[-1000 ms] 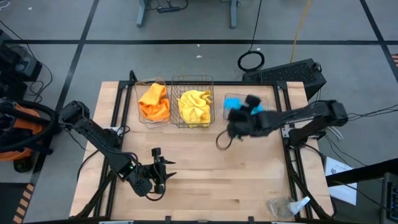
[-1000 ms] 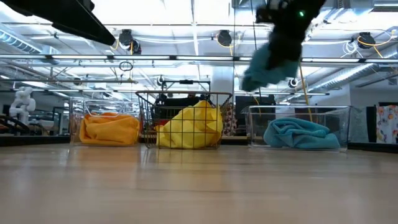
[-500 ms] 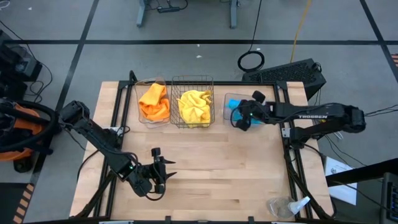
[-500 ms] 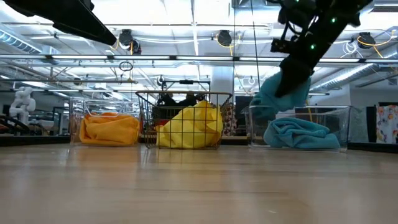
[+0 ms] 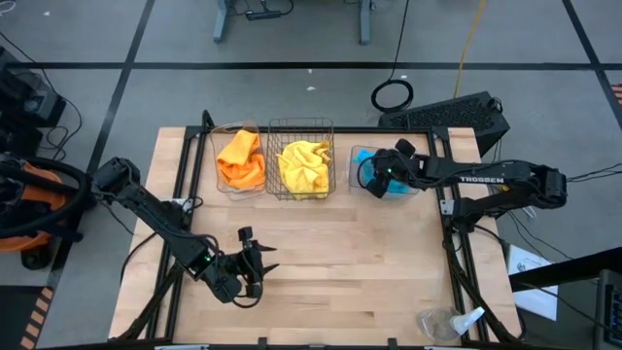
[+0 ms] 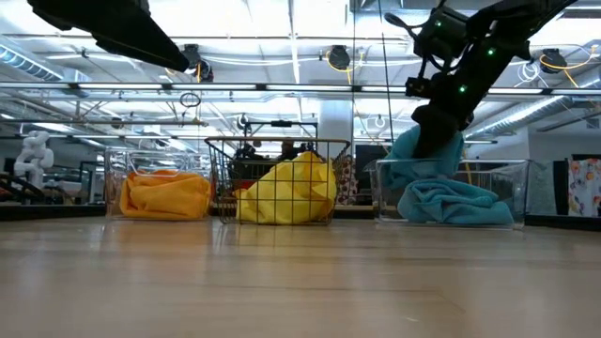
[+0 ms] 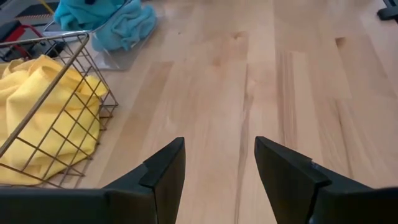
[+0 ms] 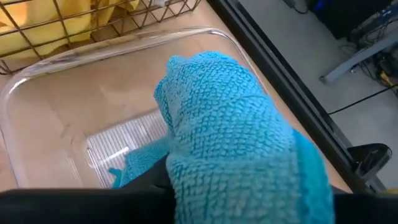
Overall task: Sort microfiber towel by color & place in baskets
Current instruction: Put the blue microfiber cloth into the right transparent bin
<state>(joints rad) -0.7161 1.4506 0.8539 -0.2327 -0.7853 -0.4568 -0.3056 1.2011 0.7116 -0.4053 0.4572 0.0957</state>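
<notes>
Orange towel (image 5: 240, 158) fills one clear tub, yellow (image 5: 303, 167) the wire basket, blue (image 5: 394, 180) the other tub.

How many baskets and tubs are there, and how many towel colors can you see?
Clear plastic tubs: 2, one with orange towels, one with blue towels
Wire-mesh basket: 1, with yellow towels
Total containers: 3
Towel colors: 3
</notes>
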